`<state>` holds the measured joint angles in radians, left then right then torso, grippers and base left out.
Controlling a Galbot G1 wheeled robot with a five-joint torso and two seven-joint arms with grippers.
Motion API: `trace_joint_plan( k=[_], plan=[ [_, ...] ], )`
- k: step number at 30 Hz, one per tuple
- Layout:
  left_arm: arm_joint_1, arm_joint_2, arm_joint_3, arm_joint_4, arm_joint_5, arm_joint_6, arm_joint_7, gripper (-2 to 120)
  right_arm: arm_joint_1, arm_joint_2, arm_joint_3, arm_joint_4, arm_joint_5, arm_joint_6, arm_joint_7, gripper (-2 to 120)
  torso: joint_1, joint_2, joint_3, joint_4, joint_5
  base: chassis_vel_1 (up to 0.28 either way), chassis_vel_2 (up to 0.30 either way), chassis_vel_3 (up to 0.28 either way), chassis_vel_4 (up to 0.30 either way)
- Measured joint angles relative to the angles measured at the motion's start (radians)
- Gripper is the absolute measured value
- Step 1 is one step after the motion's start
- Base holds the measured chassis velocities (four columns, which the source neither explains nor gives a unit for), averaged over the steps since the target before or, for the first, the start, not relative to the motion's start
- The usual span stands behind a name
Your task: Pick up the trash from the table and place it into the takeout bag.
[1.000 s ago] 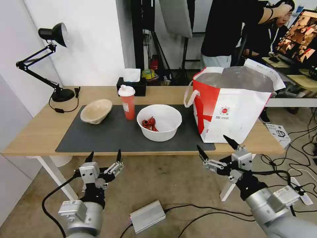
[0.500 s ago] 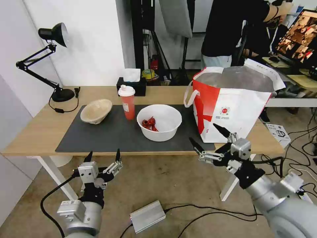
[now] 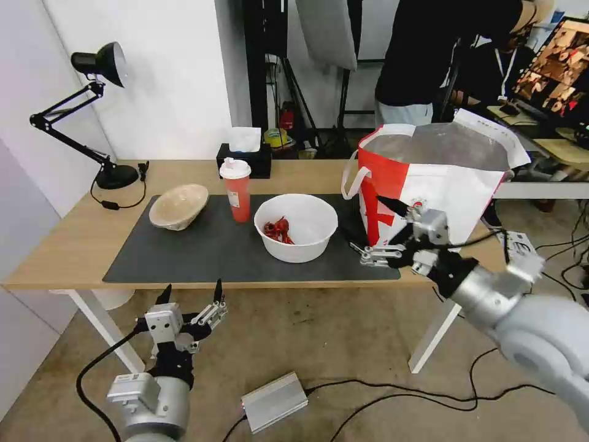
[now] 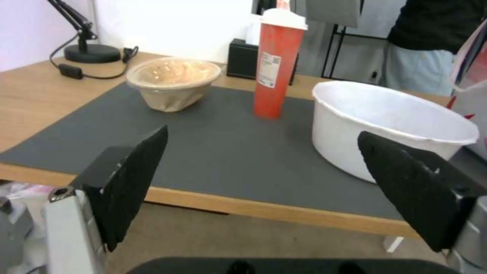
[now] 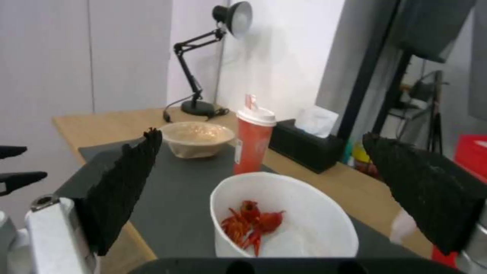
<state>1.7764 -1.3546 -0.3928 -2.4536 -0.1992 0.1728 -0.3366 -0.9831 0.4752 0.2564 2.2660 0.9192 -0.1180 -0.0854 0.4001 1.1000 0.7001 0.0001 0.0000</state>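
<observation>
The right tool, fingers spread wide, hangs over the tabletop's near edge just beside the bag, with the white bowl lying toward the robot's left of it, nearer this arm than the other. The left tool, also spread, waits below the edge. The right wrist view looks down on red scraps in the bowl; the left wrist view meets its outer wall. The cup and pulp bowl stand beyond on the mat.

- Your right claw covers part of the takeout bag front.
- Bag logo's mostly hidden.
- Cup label too small to read.
</observation>
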Motion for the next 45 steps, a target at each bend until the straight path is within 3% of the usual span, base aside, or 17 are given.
trace_joint_plan(
  k=[7,9,16,31,45],
  plan=[
    [0.005,-0.005,-0.006,0.002,0.001,-0.001,0.003,100,0.174,-0.019,-0.145,-0.054,0.027,-0.028,-0.018,100,0.0,0.0,0.0,-0.0002,0.0,0.0,0.0,0.0,0.0],
    [0.005,-0.009,-0.005,0.005,0.001,-0.005,0.006,100,0.282,-0.024,-0.248,-0.084,0.036,-0.037,-0.045,100,0.0,0.0,0.0,-0.0002,0.0,0.0,0.0,0.0,0.0],
    [0.004,-0.01,-0.005,0.006,-0.001,-0.008,0.006,100,0.459,-0.033,-0.393,-0.16,0.039,-0.06,-0.138,100,0.0,0.0,0.0,-0.0001,-0.0001,0.0,0.0,0.0,0.0],
    [0.003,-0.016,0.002,0.014,0.004,-0.016,0.006,100,0.503,-0.016,-0.431,-0.262,-0.02,-0.078,-0.316,100,0.0,0.0,0.0,-0.0002,0.0,0.0,0.0,0.0,0.0],
    [0.011,-0.034,0.01,0.026,0.025,-0.03,0.012,100,0.631,0.034,-0.542,-0.378,-0.112,-0.049,-0.489,100,0.0,0.0,0.0,-0.0001,0.0,0.0,0.0,0.0,0.0]
  ],
)
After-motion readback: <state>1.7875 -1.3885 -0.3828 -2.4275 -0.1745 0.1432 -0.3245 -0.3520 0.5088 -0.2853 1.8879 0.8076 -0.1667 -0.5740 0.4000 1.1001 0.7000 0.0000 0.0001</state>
